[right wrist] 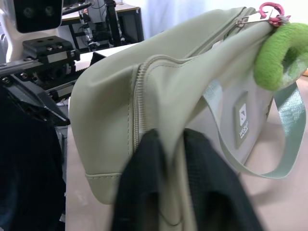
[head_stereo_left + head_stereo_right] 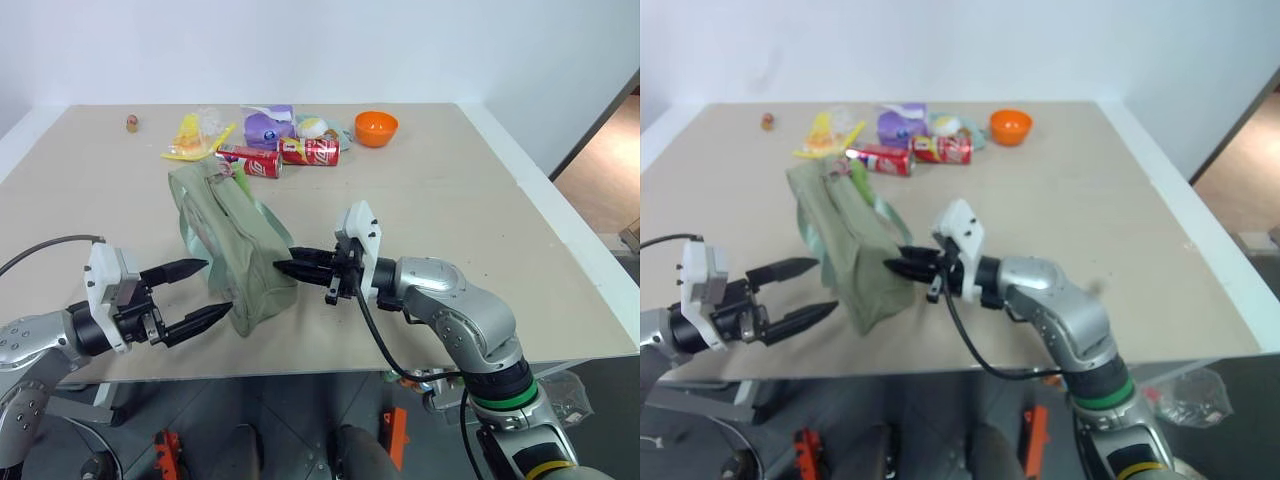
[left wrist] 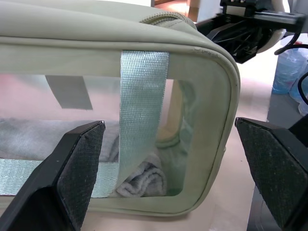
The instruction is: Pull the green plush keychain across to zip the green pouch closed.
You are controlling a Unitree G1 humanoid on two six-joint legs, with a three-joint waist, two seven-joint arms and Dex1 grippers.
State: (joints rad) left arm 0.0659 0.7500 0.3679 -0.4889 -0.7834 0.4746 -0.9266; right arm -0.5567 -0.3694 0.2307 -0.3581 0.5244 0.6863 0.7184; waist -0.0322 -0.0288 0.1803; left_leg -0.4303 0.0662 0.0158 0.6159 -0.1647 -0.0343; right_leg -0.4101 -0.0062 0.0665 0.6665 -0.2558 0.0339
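Pouch: the green pouch (image 2: 232, 243) stands on the table (image 2: 450, 190), near end toward the front edge.
Keychain: the green plush keychain (image 1: 281, 55) hangs at the pouch's far end, untouched.
Right claw (image 2: 300, 267): clamped on the near-end fabric.
Left claw (image 2: 195, 295): fingers apart, flanking the near corner.
Progress: pouch is braced; the zip pull is yet to come.

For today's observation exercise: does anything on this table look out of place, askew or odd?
The two red cans lie on their sides at the far end. The right gripper pinches the near end of the green pouch, away from the green plush keychain.
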